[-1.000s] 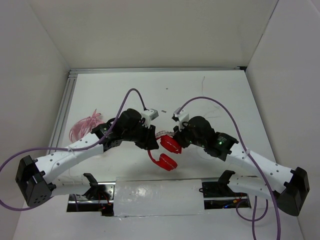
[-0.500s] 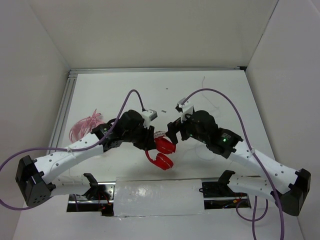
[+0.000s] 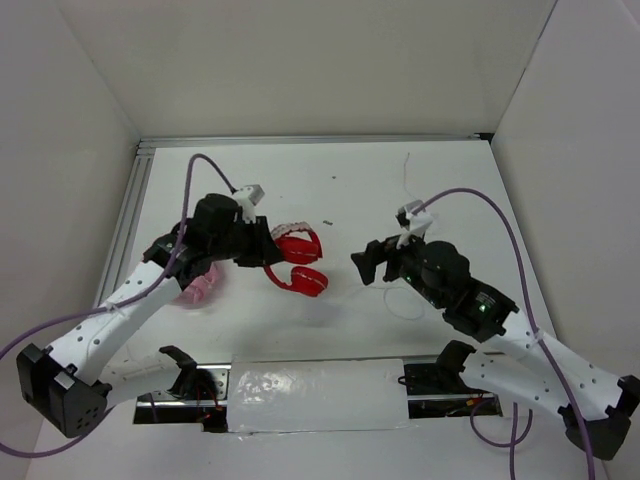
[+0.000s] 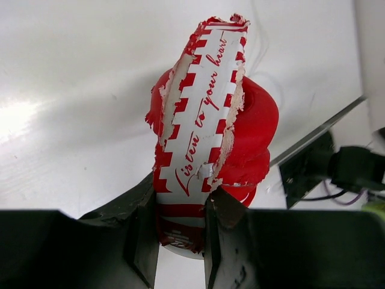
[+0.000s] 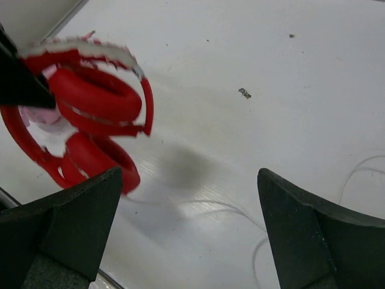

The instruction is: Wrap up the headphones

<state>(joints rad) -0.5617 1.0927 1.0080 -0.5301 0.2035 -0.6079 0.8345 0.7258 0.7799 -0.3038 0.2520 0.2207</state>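
White desk [image 3: 350,190], walled in white; headphones [image 3: 297,262] held up left of centre.
Left gripper [image 4: 180,235] clamps the headband [image 4: 201,120]; right gripper [image 5: 189,223] gapes wide, empty; cable [image 5: 228,208] lies loose; winding looks unstarted; next, catch it.

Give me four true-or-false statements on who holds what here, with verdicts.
1. The left gripper is shut on the headband of the red headphones. True.
2. The right gripper grips an ear cup. False: it is open, holds nothing and is apart from the headphones.
3. The headband's white inner lining bears printed writing. True.
4. The pale pink headphones lie beyond the right arm. False: they lie by the left arm, partly under it.
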